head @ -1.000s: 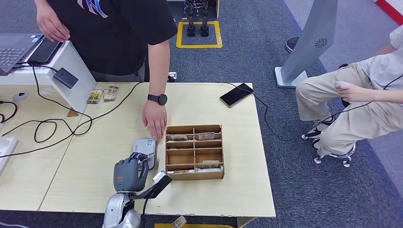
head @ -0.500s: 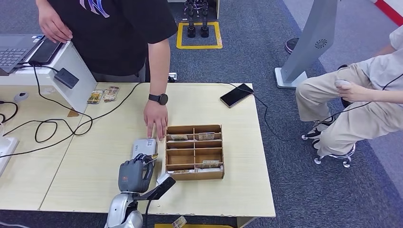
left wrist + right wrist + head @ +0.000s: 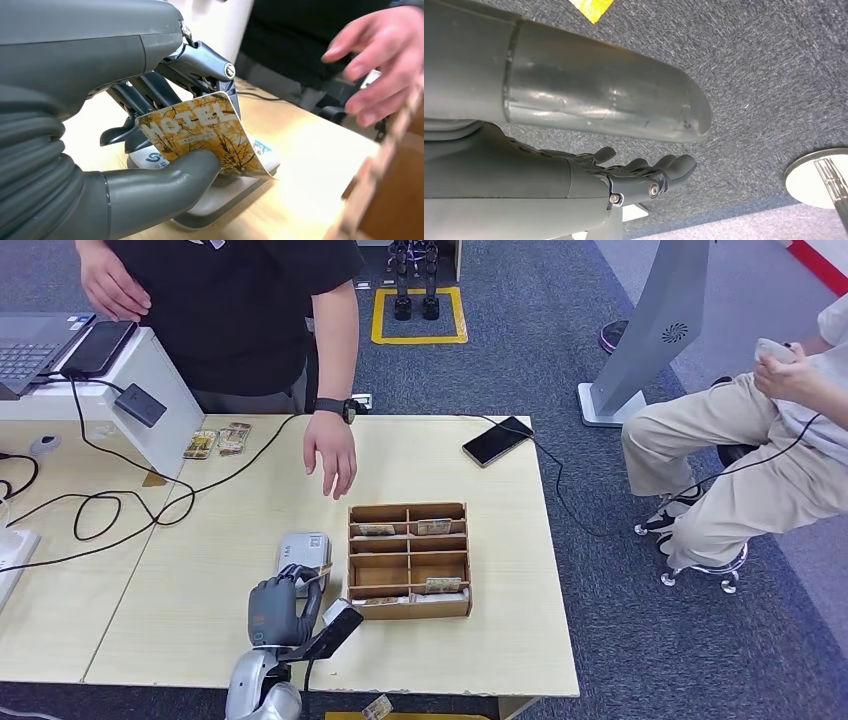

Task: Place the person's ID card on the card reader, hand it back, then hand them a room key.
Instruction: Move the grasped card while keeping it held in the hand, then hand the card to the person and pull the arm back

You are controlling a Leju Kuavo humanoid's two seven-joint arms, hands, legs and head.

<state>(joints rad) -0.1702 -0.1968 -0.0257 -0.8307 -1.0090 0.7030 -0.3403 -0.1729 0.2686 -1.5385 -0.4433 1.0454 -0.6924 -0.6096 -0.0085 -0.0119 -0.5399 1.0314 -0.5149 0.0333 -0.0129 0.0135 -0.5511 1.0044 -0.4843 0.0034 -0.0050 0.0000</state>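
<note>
My left hand (image 3: 283, 608) is over the near end of the grey card reader (image 3: 303, 548), beside the wooden compartment box (image 3: 408, 508). In the left wrist view its thumb and fingers pinch a golden card printed "HOTEL" (image 3: 205, 130), tilted just above the reader (image 3: 225, 192). The card's far edge peeks out at the fingertips (image 3: 322, 570) in the head view. The person's hand (image 3: 333, 455) hovers open above the table beyond the reader, and appears blurred (image 3: 385, 65) in the left wrist view. My right hand (image 3: 649, 180) hangs over the carpet, fingers loosely extended and holding nothing.
The box holds several cards in its slots. A phone (image 3: 497, 439) on a cable lies at the far right of the table. Black cables (image 3: 100, 505) loop across the left side by a white stand (image 3: 150, 390). A seated person (image 3: 760, 440) is off to the right.
The person's hand has lifted off the reader's far edge and drawn back above the table. My left hand has shifted slightly right at the reader. The seated person raised a hand.
</note>
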